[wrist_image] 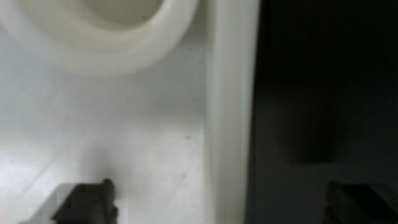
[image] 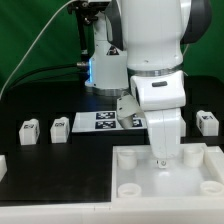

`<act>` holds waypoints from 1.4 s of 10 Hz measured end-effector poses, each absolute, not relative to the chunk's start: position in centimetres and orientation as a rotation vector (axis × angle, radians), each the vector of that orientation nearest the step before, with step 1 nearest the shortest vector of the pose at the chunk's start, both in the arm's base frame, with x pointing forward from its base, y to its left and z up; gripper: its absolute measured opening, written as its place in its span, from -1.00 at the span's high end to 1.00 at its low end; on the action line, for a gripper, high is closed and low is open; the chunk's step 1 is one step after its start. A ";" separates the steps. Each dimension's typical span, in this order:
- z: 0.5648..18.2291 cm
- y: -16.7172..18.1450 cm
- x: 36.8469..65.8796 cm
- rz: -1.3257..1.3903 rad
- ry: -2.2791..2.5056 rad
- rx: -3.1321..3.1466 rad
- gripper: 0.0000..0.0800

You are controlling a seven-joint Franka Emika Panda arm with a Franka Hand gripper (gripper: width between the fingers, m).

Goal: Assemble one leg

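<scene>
The arm (image: 150, 35) is bulky and glossy white, all rounded shells, with a dark band ringing the joint above the wrist. Its tool (image: 163, 158) has a boxy white housing; the fingertips (wrist_image: 80, 200) look black close up.

Points gripper (image: 163, 156) straight down beneath a bulky white wrist, with dark fingers (wrist_image: 82, 200) spread wide apart.

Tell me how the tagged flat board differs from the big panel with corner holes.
The marker board is thin and carries black tags; the panel is thicker, with round holes and no tags in view. The marker board is smaller; the panel is larger, with the hand over it. Both are white.
</scene>
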State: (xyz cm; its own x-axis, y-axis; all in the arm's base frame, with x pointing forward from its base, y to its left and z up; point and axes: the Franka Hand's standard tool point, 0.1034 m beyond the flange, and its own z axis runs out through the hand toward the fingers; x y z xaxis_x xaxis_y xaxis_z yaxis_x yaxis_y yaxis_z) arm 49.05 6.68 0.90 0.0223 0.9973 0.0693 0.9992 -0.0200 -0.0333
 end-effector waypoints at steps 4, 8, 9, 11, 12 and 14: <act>0.9 6.6 49.1 -0.040 -2.146 -2.194 -0.62; 4.1 7.6 48.1 -0.037 -1.972 -2.381 -0.62; 5.6 8.8 47.2 -0.042 -1.874 -2.474 -0.62; 8.0 11.9 44.5 -0.058 -1.543 -2.708 -0.62; 8.9 13.2 43.9 -0.063 -1.401 -2.788 -0.62; 9.3 16.4 42.8 -0.105 -0.937 -2.957 -0.62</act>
